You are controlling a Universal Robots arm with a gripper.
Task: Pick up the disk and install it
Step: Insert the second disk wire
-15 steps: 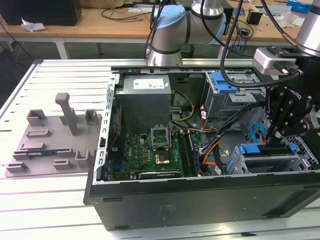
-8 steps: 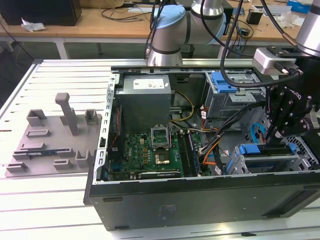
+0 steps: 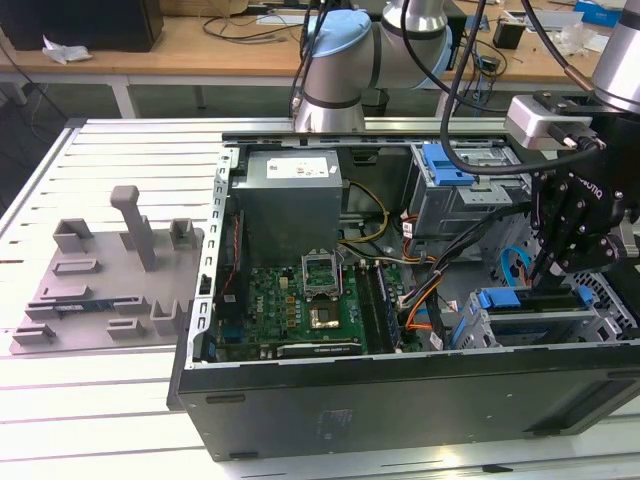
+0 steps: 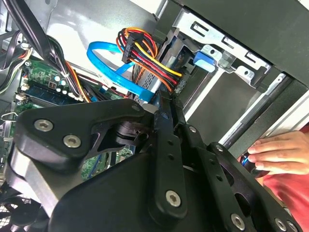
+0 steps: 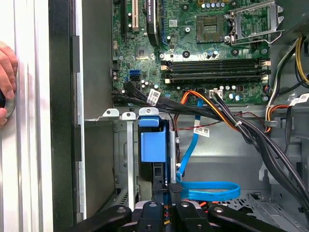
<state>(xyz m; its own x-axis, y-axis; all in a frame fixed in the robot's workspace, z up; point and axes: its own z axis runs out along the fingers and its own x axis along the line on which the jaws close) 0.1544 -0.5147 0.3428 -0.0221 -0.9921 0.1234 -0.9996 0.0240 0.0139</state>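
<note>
The work stood at the install step. The gripper (image 3: 548, 272) hung inside the open computer case (image 3: 400, 400), right over the drive cage (image 3: 540, 325) at the case's front corner, beside the motherboard (image 3: 300, 310). The disk (image 5: 153, 145) sat on edge in the cage's slot, its blue rail showing, with the gripper directly above its middle. The jaws looked drawn close together on the disk's edge (though I could not tell for certain whether they gripped it). A person's hand (image 4: 282, 154) rested just outside the case wall. By my judgement, seating called for a straight push along the cage, clear of the blue data cable (image 5: 207, 188) beside it.
</note>
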